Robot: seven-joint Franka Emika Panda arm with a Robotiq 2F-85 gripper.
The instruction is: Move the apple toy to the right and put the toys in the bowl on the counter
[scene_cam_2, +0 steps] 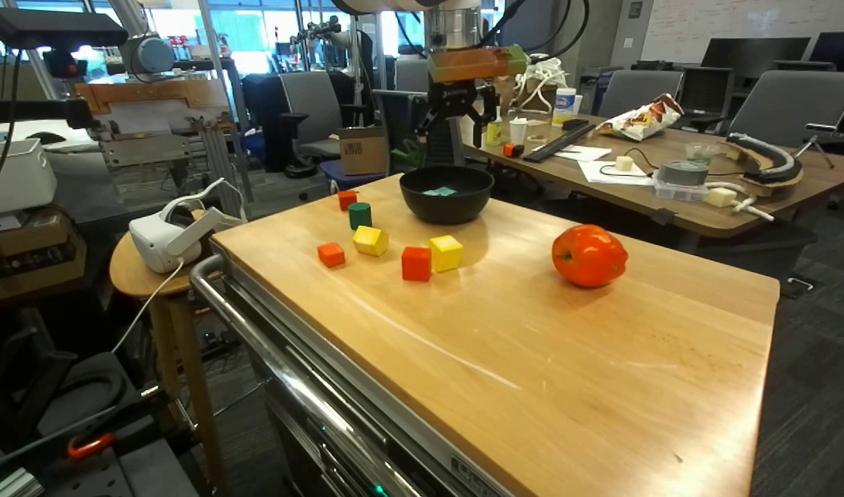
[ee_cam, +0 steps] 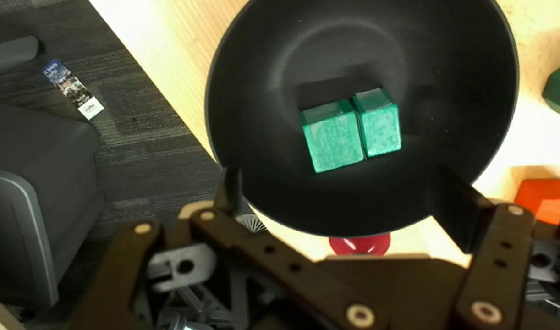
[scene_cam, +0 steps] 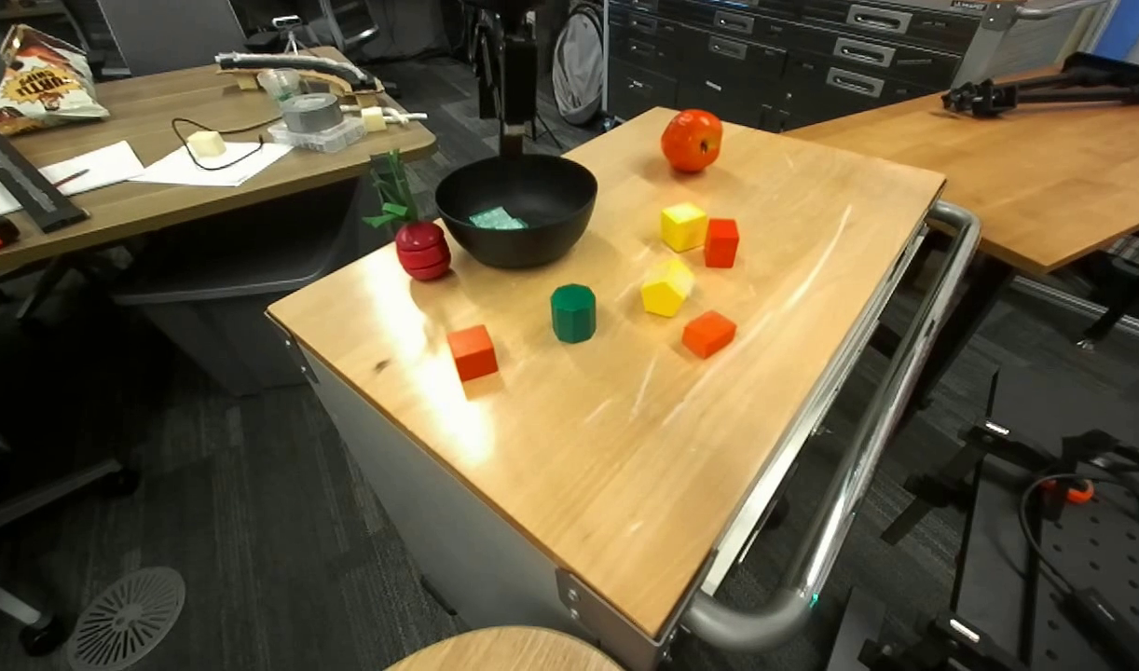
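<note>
The apple toy rests on the counter, apart from the blocks, in both exterior views. Two green blocks lie side by side inside the black bowl. Spread over the wood are yellow blocks, red and orange blocks and a dark green block. Beside the bowl sits a dark-red round toy, partly covered by the rim in the wrist view. My gripper hangs above the bowl, fingers wide apart and holding nothing.
A metal rail runs along the counter's side. Close to the bowl stands a cluttered desk with a chip bag and tape. A stool carries a white headset near a counter corner.
</note>
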